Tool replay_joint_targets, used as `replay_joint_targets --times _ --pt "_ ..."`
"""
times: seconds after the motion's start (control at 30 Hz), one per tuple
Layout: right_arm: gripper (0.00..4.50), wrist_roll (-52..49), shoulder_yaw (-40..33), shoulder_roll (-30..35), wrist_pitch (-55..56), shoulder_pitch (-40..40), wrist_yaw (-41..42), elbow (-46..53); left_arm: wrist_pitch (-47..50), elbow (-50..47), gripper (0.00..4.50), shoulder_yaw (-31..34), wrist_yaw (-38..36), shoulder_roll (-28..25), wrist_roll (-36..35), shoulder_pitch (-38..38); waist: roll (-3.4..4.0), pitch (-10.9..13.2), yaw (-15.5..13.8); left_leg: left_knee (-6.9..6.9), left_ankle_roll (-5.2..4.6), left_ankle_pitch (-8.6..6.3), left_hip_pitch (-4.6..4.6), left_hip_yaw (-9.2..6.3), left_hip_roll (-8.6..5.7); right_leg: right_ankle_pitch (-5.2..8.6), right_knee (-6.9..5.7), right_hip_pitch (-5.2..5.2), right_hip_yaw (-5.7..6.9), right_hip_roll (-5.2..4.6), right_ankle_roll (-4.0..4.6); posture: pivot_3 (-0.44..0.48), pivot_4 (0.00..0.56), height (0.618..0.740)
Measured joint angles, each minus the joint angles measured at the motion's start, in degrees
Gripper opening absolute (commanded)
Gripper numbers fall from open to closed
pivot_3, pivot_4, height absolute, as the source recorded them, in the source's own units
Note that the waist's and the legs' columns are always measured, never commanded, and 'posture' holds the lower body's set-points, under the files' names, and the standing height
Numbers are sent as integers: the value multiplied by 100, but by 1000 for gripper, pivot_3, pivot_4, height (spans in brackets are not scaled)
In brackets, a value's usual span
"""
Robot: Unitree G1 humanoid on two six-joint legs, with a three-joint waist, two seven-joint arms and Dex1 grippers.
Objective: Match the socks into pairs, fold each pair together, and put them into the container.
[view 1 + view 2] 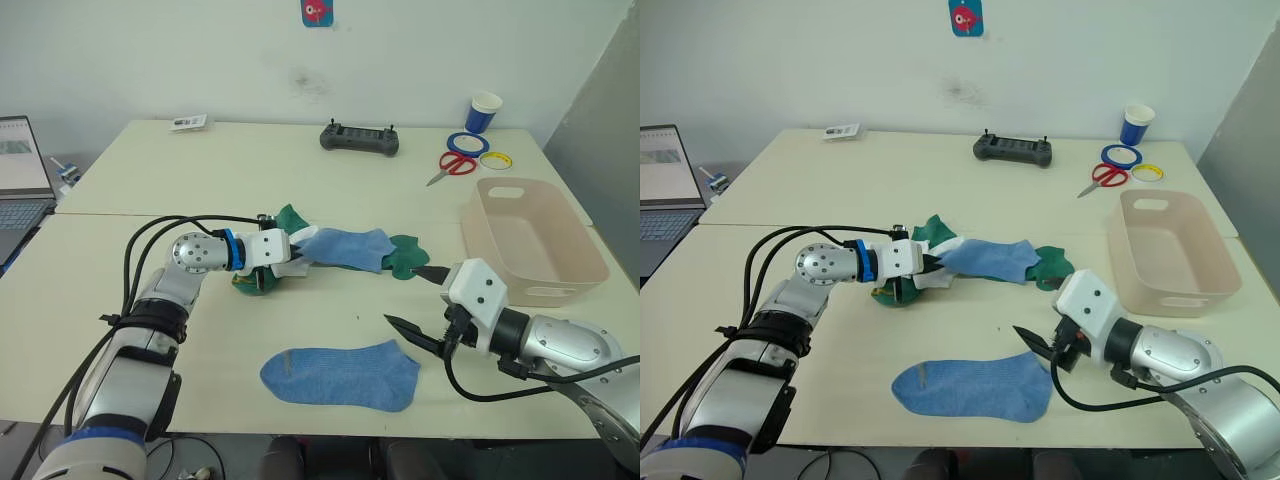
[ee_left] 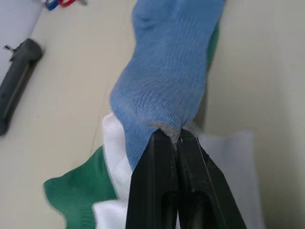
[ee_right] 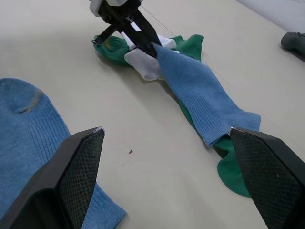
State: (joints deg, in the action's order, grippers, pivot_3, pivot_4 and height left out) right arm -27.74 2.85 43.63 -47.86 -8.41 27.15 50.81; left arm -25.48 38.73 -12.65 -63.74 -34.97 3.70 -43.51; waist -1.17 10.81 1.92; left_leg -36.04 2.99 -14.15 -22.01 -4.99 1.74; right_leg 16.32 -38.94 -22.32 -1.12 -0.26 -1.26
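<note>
Two blue socks are being shown on the table (image 1: 330,180). One blue sock (image 1: 345,248) is being pinched at its end by the left claw (image 1: 296,252), whose fingers are pressed together on the fabric; white socks (image 3: 145,64) and green socks (image 1: 408,258) are lying under and just beside it. The other blue sock (image 1: 340,374) is lying flat, just left of the right claw (image 1: 415,300), which is being held wide open and empty. The tub (image 1: 535,240) is sitting near the right claw, beyond it.

No readable text or labels anywhere.
</note>
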Motion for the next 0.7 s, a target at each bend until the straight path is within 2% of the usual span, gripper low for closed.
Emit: replay_joint_targets --times 0.2,0.3,0.47,0.67,0.7 --pt "4500 892 813 35 314 -358 -54 -490 2534 -2668 60 34 -1508 -1039 -1184 938 1 1 47 1 0 0 7 -7 9 2 -7 1 3 9 4 0 150 740" --pt "4500 1203 1078 70 479 -408 41 -637 3163 -3429 60 79 -1909 -1553 -1474 1309 2 1 43 1 -1 0 8 -5 9 4 -5 1 1 9 6 0 150 740" --pt "4500 1561 1407 77 639 -499 214 -869 2891 -3320 60 125 -1666 -1669 -1228 1777 1 1 -3 -1 -1 0 8 -6 8 4 -4 1 3 8 7 0 150 740" --pt "4500 2022 2034 -358 901 -1067 429 -1516 2215 -2909 60 138 -1180 -1530 -889 2065 1 1 -5 0 -2 -1 7 -4 8 4 -3 -1 0 8 8 0 150 740" --pt "4500 2092 2097 -406 942 -1103 449 -1630 2094 -2879 245 138 -1175 -1530 -869 2109 1 1 -8 1 -2 -1 4 -4 8 5 -3 -3 1 8 9 0 150 740"
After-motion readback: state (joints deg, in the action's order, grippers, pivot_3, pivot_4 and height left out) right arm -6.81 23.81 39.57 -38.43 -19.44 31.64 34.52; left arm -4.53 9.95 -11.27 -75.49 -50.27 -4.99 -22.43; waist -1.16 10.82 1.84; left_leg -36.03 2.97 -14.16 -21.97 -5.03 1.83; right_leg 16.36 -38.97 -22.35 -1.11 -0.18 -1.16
